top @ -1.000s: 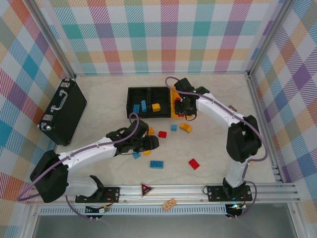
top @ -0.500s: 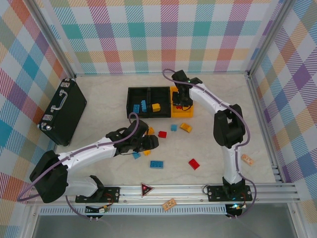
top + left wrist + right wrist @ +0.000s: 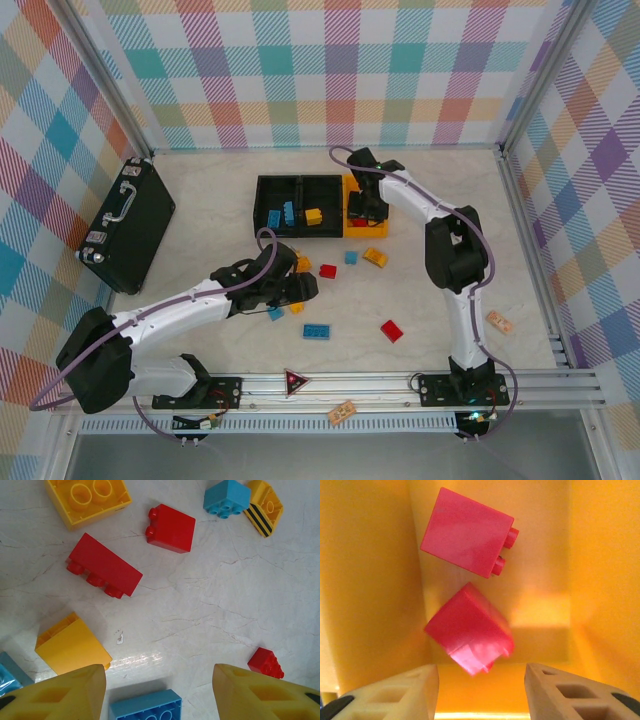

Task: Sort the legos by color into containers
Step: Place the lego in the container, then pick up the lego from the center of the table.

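- Where the left arm reaches low over the table (image 3: 210, 595), the left gripper (image 3: 159, 682) has its jaws spread wide and pinches nothing. A blue brick (image 3: 145, 706) lies on the table between its fingers (image 3: 60, 692).
- Loose bricks lie ahead of it: a yellow brick (image 3: 72, 645), a long red brick (image 3: 104, 565), a square red brick (image 3: 171, 528) and a small red brick (image 3: 266, 662).
- Beyond them the bins stand joined in a row. The two black bins (image 3: 300, 190) hold blue bricks and a yellow one, and the yellow bin (image 3: 378, 228) is at the right end.
- The right gripper (image 3: 480, 680) hangs inside the yellow bin with its jaws parted and nothing between them.
- Two red bricks are in that bin: one red brick (image 3: 467, 532) sharp against the floor, and a blurred red brick (image 3: 469, 635) just ahead of the fingertips. I cannot tell whether it touches them.
- Against a second ago, the left gripper is in the same place with the same spread.
- The right gripper has moved lower, down into the yellow bin. Its elbow has swung left, uncovering a tan block (image 3: 498, 321) on the table at the right.
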Robot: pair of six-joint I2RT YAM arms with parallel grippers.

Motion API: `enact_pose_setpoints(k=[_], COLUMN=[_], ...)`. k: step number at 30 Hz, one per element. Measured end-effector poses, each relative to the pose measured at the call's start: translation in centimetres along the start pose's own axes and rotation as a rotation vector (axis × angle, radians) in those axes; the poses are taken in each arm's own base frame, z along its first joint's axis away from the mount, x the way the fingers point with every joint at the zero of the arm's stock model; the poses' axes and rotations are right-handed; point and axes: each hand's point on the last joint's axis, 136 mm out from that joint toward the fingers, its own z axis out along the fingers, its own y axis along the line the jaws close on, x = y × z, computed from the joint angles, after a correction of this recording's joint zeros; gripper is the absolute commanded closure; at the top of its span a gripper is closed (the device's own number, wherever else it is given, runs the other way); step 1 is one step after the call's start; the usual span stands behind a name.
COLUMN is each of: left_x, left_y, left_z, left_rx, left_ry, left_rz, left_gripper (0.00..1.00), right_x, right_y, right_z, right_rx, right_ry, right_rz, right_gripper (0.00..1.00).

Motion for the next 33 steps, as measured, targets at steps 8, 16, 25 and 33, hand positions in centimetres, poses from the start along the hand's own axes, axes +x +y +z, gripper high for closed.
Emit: enact_pose_setpoints(k=[8, 16, 25, 33], left_x=[-0.1, -0.4, -0.7, -2.4], left_y=[0.6, 2.3, 5.7, 6.7], left_z=[0.0, -0.9, -2.4, -2.8], left_rx=[-0.029, -0.109, -0.254, -0.344], left_ry=[-0.011, -0.051, -0.058, -0.013], left_rz=[-0.006, -0.034, -0.073, -0.019], left_gripper=[0.42, 0.42, 0.42, 0.39], right_x=[0.1, 2.1, 8.7, 15.3], right_y=[0.0, 0.4, 0.9, 1.4], right_z=[-4.7, -8.8, -10.3, -11.5], right_rx=[-0.058, -0.131, -0.205, -0.325], right_ry=[-0.074, -0.127, -0.091, -0.052], right_rz=[0.003, -0.017, -0.082, -0.149], right_gripper=[0.51, 0.50, 0.49, 0.46])
